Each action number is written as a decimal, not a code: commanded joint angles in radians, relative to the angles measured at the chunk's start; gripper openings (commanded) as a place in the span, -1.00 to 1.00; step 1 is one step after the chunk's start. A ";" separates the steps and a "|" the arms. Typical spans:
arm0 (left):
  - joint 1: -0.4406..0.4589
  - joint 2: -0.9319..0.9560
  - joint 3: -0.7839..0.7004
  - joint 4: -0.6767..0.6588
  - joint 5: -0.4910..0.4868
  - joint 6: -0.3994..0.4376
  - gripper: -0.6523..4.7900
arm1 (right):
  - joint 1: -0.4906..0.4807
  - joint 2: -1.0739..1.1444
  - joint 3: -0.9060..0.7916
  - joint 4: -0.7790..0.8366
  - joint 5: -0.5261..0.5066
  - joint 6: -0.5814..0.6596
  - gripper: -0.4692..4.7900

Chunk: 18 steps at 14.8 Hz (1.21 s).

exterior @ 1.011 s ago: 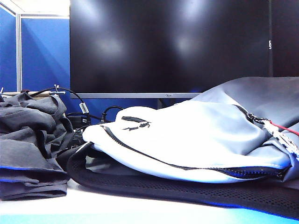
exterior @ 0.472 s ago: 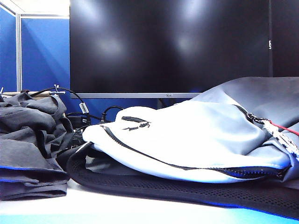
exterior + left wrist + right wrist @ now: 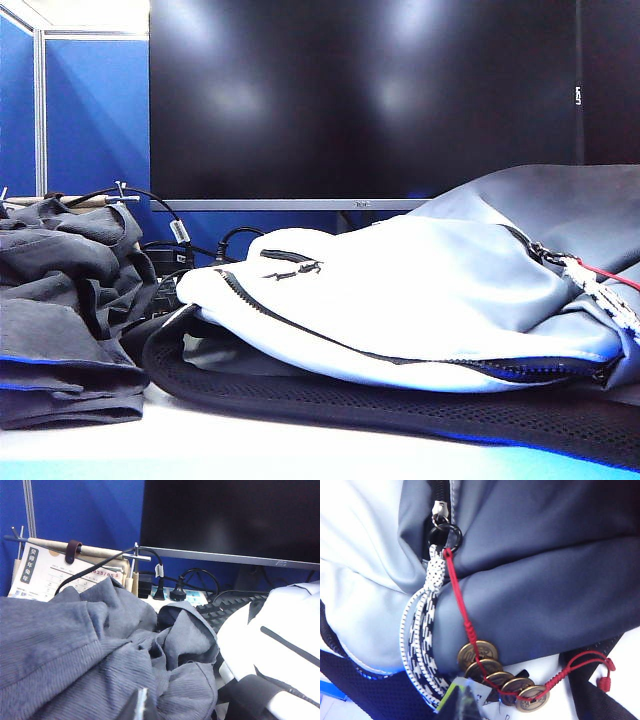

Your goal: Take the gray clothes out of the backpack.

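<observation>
The gray clothes (image 3: 60,300) lie in a folded heap on the table at the left, outside the backpack (image 3: 400,290), which rests on its side with its black zipper open along the front. In the left wrist view the gray clothes (image 3: 100,650) fill most of the picture; my left gripper (image 3: 137,706) shows just over them, its tips shut together with nothing between them. The backpack (image 3: 272,645) is beside the heap. My right gripper (image 3: 463,702) is shut and empty, close to the backpack's dark panel (image 3: 545,580), its black-white zipper cord (image 3: 422,630) and a red cord with coins (image 3: 502,680). Neither gripper appears in the exterior view.
A large black monitor (image 3: 360,100) stands behind the backpack, with a blue partition (image 3: 90,110) at the back left. Behind the clothes are a power strip with plugged cables (image 3: 170,592), a keyboard (image 3: 225,612) and a calendar (image 3: 55,572).
</observation>
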State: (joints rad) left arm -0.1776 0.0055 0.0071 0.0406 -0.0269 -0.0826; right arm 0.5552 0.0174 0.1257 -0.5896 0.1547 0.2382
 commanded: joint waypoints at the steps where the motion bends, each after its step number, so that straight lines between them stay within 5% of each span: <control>1: 0.008 -0.002 0.000 0.008 -0.034 0.005 -0.78 | 0.000 0.001 0.002 0.014 0.001 0.000 -0.85; 7: 0.148 -0.002 0.000 0.014 -0.022 -0.001 -0.78 | 0.000 0.001 0.002 0.014 0.001 0.000 -0.85; 14: 0.174 -0.002 0.000 0.013 -0.021 0.005 -0.78 | 0.000 0.001 0.002 0.014 0.001 0.000 -0.85; 18: 0.174 -0.002 0.000 0.013 -0.018 0.076 -0.78 | 0.000 0.001 0.002 0.014 0.001 0.000 -0.85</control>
State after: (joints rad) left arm -0.0055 0.0055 0.0071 0.0410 -0.0490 -0.0170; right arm 0.5552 0.0174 0.1257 -0.5896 0.1547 0.2382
